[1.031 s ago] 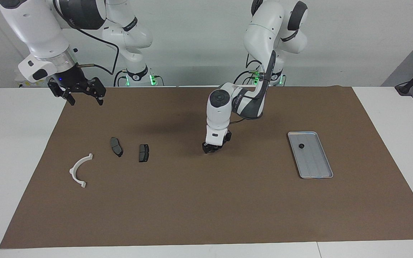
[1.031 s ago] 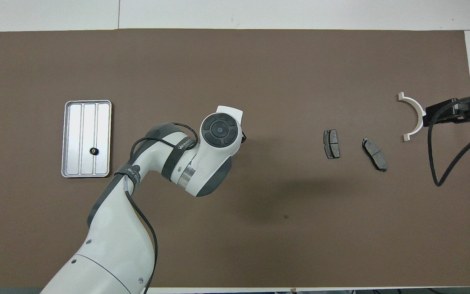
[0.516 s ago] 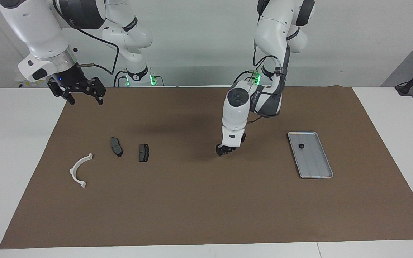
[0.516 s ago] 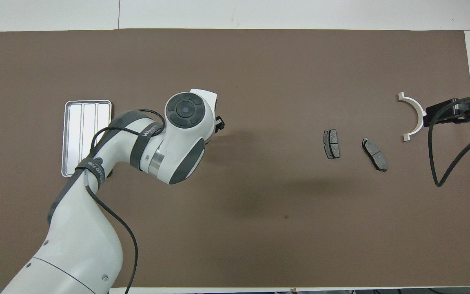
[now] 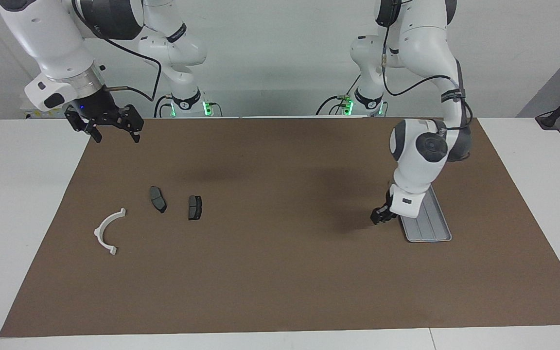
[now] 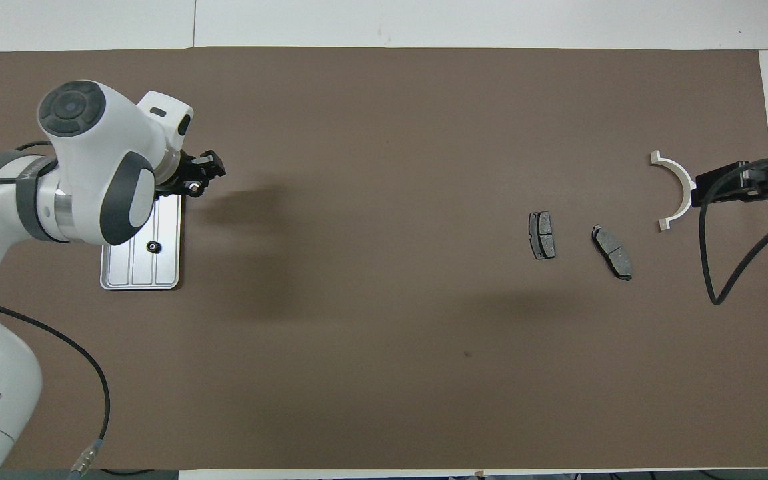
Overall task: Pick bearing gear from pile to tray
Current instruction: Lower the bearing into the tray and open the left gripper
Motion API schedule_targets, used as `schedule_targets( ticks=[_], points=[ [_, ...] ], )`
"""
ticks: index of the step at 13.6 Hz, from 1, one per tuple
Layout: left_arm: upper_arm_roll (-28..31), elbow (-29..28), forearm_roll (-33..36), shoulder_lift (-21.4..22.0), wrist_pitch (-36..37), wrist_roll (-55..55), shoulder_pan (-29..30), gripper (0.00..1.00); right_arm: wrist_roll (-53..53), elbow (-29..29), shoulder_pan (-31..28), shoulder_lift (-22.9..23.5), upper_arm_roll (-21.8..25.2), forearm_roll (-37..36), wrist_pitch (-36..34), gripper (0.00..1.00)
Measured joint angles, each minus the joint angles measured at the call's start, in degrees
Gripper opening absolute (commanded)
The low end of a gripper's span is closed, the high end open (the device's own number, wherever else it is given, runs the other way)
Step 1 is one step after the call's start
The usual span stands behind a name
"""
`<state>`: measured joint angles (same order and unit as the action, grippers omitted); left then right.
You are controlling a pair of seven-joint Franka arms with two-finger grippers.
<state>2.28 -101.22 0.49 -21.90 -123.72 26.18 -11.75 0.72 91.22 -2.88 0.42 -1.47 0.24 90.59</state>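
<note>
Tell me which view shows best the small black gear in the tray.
The overhead view: the small black gear lies uncovered in the tray. In the facing view the left arm hides it, and only part of the tray shows.

left gripper (image 5: pixel 380 217) hangs low on its bent arm; right gripper (image 5: pixel 113 127) waits raised, fingers spread.

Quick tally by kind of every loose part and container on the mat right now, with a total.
Brake-pad plates: 2
White semicircular bracket: 1
Small black gear, lying in the tray: 1
Metal tray: 1
Total: 5
</note>
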Motion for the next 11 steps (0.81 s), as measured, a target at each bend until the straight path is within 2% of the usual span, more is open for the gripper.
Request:
schedule_targets(
  ticks=[6, 11],
  points=[
    [-0.1, -0.5, 0.0, 0.0, -1.3, -20.3, 9.8, 0.0, 0.0, 0.0, 0.0, 0.0, 0.0, 0.0, 0.0, 1.0],
    [-0.5, -4.1, 0.0, -0.9, -5.6, -25.4, 11.3, 0.0, 0.0, 0.0, 0.0, 0.0, 0.0, 0.0, -0.1, 1.0]
  ],
)
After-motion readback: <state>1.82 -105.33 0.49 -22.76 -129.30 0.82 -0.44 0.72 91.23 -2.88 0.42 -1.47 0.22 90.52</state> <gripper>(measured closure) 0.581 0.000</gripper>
